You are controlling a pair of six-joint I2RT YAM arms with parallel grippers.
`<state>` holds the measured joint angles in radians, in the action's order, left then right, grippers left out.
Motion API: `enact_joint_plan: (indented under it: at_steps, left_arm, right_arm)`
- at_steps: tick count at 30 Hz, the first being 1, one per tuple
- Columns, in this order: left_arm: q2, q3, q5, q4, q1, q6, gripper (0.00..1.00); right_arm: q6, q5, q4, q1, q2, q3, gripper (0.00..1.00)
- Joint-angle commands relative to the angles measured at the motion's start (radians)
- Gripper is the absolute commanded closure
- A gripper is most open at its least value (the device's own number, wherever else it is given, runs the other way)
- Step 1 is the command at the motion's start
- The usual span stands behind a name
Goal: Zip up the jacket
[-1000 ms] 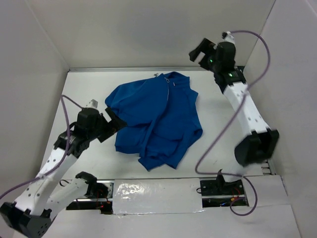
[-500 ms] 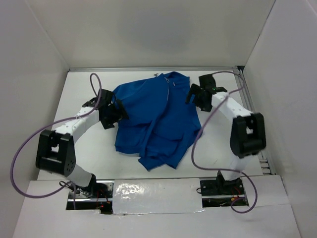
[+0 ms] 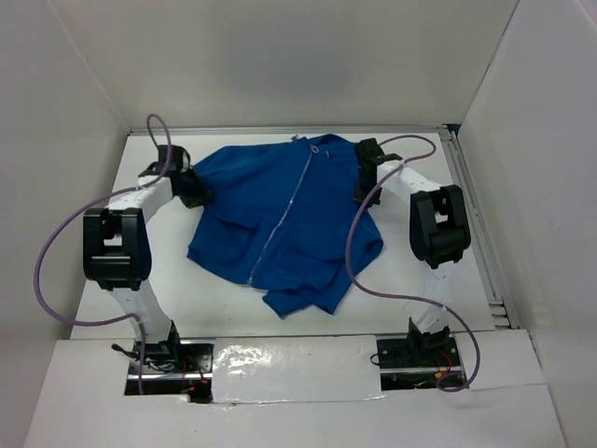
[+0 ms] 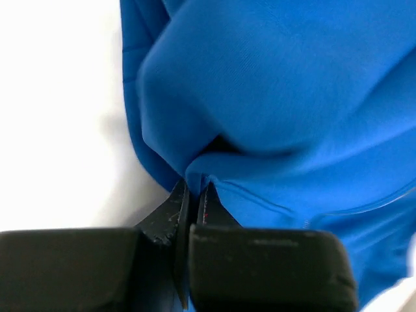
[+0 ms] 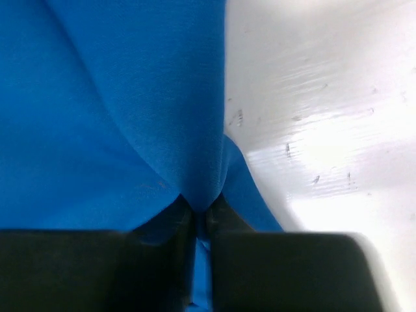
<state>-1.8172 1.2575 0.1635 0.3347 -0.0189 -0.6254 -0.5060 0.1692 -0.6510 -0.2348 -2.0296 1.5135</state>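
The blue jacket (image 3: 280, 215) lies spread on the white table, collar toward the back wall, its pale zipper (image 3: 280, 219) running down the middle. My left gripper (image 3: 196, 189) is shut on a fold of the jacket's left shoulder edge; the left wrist view has blue cloth (image 4: 273, 97) pinched between the black fingers (image 4: 170, 211). At the right shoulder edge my right gripper (image 3: 364, 182) is likewise shut, and the right wrist view shows a ridge of blue fabric (image 5: 130, 110) running into the closed fingers (image 5: 227, 214).
White walls enclose the table (image 3: 420, 280) on three sides. Purple cables (image 3: 359, 252) loop from both arms, the right one hanging over the jacket's right side. A metal rail (image 3: 476, 233) runs along the table's right edge. A foil-covered strip (image 3: 294, 369) lies between the arm bases.
Both arms came down from raised positions to the jacket's shoulders and shut on the cloth. The jacket has been pulled wider and flatter, and its zipper line now shows.
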Motion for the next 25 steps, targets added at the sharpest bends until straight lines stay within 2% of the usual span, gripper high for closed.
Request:
enact_joint_plan:
  at_steps: [1, 2, 3, 4, 6, 8, 9, 10, 13, 16, 21, 25]
  left_arm:
    - [-0.033, 0.126, 0.063, 0.012, -0.090, 0.044, 1.00]
    - [-0.040, 0.172, 0.082, 0.026, -0.093, 0.061, 0.86]
    - [-0.045, 0.190, 0.099, 0.036, -0.093, 0.067, 0.78]
    - [-0.042, 0.198, 0.131, 0.033, -0.089, 0.085, 0.62]
    - [-0.022, 0.192, 0.157, 0.026, -0.084, 0.095, 0.54]
    - [0.018, 0.174, 0.188, 0.026, -0.078, 0.101, 0.41]
    - [0.035, 0.168, 0.191, 0.032, -0.079, 0.101, 0.17]
    - [0.070, 0.160, 0.191, 0.038, -0.078, 0.098, 0.01]
    - [0.156, 0.145, 0.151, 0.096, -0.079, 0.073, 0.01]
    - [0.284, 0.105, 0.176, 0.142, -0.072, 0.076, 0.01]
    - [0.600, -0.039, 0.186, 0.092, -0.006, 0.070, 0.01]
    - [0.795, -0.220, 0.301, -0.003, 0.046, 0.073, 0.01]
  right_arm:
    - [0.012, 0.067, -0.032, 0.026, 0.040, 0.022, 0.81]
    - [0.027, 0.043, -0.009, 0.025, 0.054, 0.014, 0.43]
    - [0.040, 0.033, 0.008, 0.022, 0.095, 0.004, 0.27]
    - [0.052, 0.003, 0.042, 0.019, 0.121, -0.021, 0.02]
    - [0.064, -0.022, 0.071, 0.018, 0.193, -0.041, 0.00]
    - [0.064, -0.046, 0.109, 0.020, 0.247, -0.067, 0.00]
    - [0.057, -0.056, 0.125, 0.022, 0.311, -0.078, 0.00]
    - [0.057, -0.071, 0.161, 0.022, 0.348, -0.104, 0.00]
    - [0.029, -0.115, 0.238, 0.028, 0.512, -0.177, 0.00]
    - [-0.002, -0.139, 0.284, 0.025, 0.679, -0.245, 0.00]
    - [-0.062, -0.074, 0.263, 0.019, 0.873, -0.312, 0.00]
    - [-0.072, -0.022, 0.309, -0.011, 1.012, -0.410, 0.00]
